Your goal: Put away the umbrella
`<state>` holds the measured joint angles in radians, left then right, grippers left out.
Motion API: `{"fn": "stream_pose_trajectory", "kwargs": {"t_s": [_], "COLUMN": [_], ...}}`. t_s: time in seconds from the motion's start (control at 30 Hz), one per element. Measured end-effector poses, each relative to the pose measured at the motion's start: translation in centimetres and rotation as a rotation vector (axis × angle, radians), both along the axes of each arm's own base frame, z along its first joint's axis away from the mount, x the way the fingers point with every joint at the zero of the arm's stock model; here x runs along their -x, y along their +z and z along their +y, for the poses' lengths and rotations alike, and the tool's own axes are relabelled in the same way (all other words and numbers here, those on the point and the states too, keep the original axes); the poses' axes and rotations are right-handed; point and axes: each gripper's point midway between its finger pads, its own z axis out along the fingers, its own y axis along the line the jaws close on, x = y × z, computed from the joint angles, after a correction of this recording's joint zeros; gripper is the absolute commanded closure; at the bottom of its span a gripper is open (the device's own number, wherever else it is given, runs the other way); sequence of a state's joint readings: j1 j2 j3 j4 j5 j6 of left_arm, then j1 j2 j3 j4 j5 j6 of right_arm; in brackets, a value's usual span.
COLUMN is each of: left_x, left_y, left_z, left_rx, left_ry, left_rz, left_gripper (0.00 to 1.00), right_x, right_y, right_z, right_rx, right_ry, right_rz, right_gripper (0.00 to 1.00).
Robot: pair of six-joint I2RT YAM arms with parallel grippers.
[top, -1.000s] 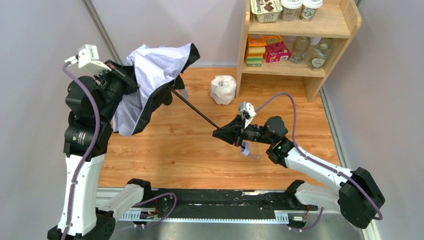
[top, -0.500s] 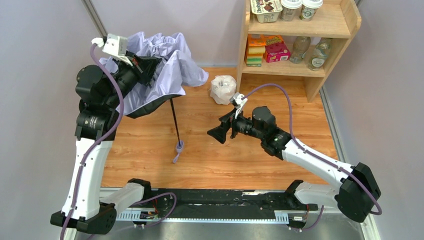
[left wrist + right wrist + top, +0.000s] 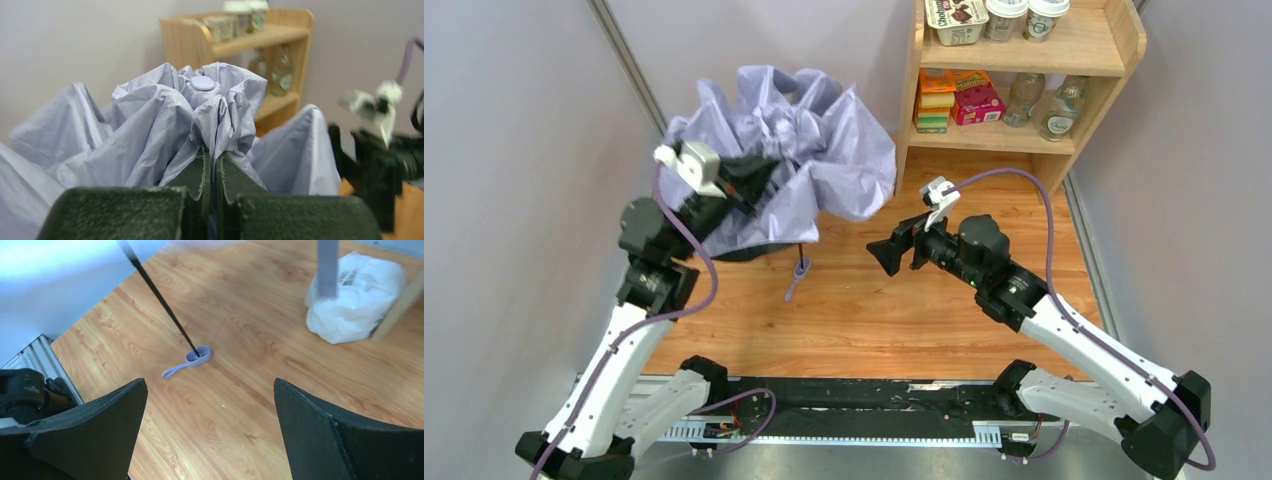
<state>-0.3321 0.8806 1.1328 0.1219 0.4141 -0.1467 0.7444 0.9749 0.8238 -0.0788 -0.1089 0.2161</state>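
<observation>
Nearest you, your right pincer [image 3: 208, 385] hangs spread wide and empty over the wooden table [image 3: 874, 320]. Just beyond it, the small lavender handle [image 3: 197, 354] of the compact folding umbrella [image 3: 824, 140] hangs in the air over that table. The thin black shaft [image 3: 160, 295] rises from it at a slant, not yet telescoped. Farther back, your left pincer [image 3: 214, 155] is pressed together on the crumpled pale lavender canopy [image 3: 150, 130], just below its crown. You look to be mid-collapse. Next you'll probably take the handle with the right and push the shaft in, keeping it in line so it doesn't bind.
</observation>
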Motion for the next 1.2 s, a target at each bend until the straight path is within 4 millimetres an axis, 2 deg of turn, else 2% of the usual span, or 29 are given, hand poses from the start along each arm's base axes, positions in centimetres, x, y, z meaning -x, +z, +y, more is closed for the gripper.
{"fn": "stream_pose_trajectory", "kwargs": {"t_s": [0.07,0.1,0.17,0.23,0.33,0.47,0.57,0.63,0.77,0.87,1.03,1.13,1.2], "left_x": [1.2,1.8,2.6,2.6,1.9,1.4,1.1,0.8,0.4,0.8,1.5,2.1,2.5], "left_y": [-3.5,-6.2,-12.7,-18.6,-23.3,-24.4,-24.7,-24.3,-23.6,-24.1,-24.6,-24.5,-24.3], "left_z": [-1.4,-1.9,-2.5,-1.9,-0.8,-0.1,0.0,-0.5,-1.5,-1.8,-2.2,-2.3,-2.6], "left_rx": [0.015,0.021,0.023,0.024,0.035,0.080,0.125,0.144,0.178,0.202,0.191,0.172,0.160], "left_ry": [-0.034,-0.043,-0.057,-0.017,0.065,0.117,0.133,0.131,0.102,0.079,0.043,0.016,-0.013], "left_rz": [0.017,0.044,0.140,0.251,0.363,0.429,0.484,0.552,0.617,0.658,0.667,0.646,0.627], "left_gripper": [1.00,1.00,1.00,1.00,1.00,1.00,1.00,1.00,1.00,1.00,1.00,1.00,1.00], "right_x": [0.1,0.2,0.3,0.5,0.7,0.9,0.7,0.5,-0.1,-1.3,-2.9,-3.2,-2.7], "right_y": [0.7,0.8,0.6,0.2,-0.1,1.0,2.6,2.7,1.1,-0.2,-2.6,-2.9,-2.3], "right_z": [-0.8,-1.1,-1.8,-2.2,-2.5,-2.1,0.1,1.8,5.0,7.0,8.2,8.4,8.6], "right_rx": [-0.015,-0.019,-0.016,-0.002,0.021,0.028,0.004,-0.012,0.009,0.040,0.060,0.048,0.022], "right_ry": [-0.027,-0.039,-0.059,-0.069,-0.071,-0.036,0.044,0.091,0.162,0.183,0.198,0.224,0.277], "right_rz": [-0.021,-0.028,-0.030,-0.020,-0.006,-0.009,-0.001,0.025,0.068,0.085,0.132,0.145,0.124], "right_gripper": [0.00,0.00,0.00,0.00,0.00,0.00,0.00,0.00,0.00,0.00,0.00,0.00,0.00]}}
